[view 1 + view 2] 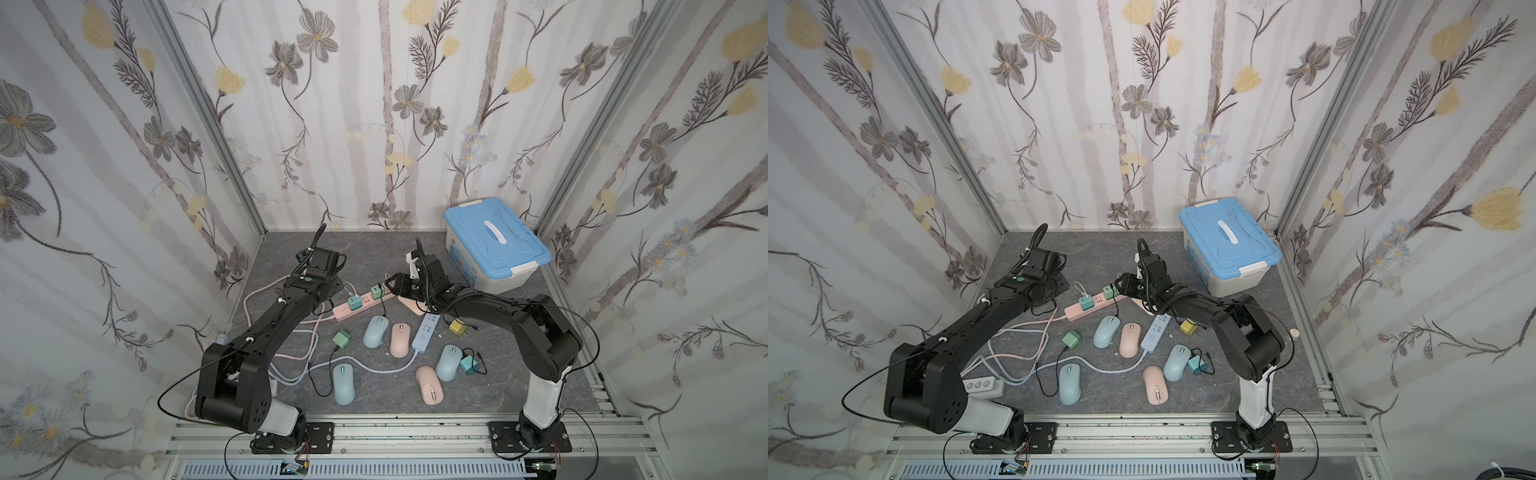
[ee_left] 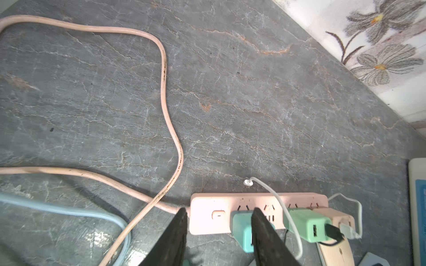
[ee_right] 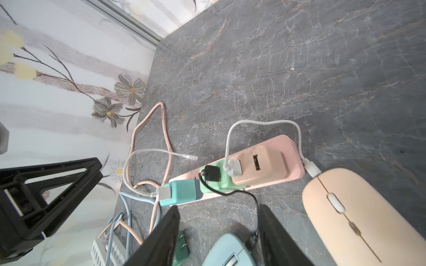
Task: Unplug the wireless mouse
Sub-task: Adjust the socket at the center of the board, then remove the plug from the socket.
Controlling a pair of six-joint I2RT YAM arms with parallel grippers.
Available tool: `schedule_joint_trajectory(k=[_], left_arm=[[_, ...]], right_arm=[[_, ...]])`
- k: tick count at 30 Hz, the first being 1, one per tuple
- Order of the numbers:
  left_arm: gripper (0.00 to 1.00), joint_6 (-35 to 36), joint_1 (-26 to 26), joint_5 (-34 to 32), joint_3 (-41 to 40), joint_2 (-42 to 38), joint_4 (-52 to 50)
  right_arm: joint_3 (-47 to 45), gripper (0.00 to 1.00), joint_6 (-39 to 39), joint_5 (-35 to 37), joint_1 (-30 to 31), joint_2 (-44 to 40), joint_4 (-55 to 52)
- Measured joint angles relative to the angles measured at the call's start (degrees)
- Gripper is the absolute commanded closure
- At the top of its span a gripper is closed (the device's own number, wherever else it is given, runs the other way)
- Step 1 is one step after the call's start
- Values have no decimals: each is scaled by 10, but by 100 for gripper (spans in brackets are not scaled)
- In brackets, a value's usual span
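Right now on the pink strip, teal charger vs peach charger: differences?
On the pink power strip, the teal charger sits nearest the switch; the peach charger at the far end. The teal charger's white cable ends loose on the table; the peach charger's white cable reaches the peach mouse. Both are plugged in.

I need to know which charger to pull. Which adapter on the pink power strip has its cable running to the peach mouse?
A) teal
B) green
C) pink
C: in the right wrist view a white cable loops from the pink adapter on the pink power strip to the nose of the peach mouse. The lead from the teal adapter ends loose, and that from the green adapter is black.
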Motion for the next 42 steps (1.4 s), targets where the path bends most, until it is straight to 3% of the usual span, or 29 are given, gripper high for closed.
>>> schedule_joint_trajectory(k=[6, 13, 25, 33, 42], left_arm=[[22, 38, -24, 41, 8, -28, -30], [12, 123, -65, 93, 78, 47, -111], [13, 266, -93, 85, 121, 156, -165], [21, 358, -90, 62, 169, 212, -155], [31, 411, -87, 73, 205, 269, -155]], right_arm=[[-74, 27, 17, -3, 0, -56, 49], [-120, 26, 37, -18, 1, -71, 83], [-151, 25, 41, -18, 0, -97, 99], [-164, 25, 43, -17, -2, -104, 101], [-164, 25, 45, -12, -2, -104, 101]])
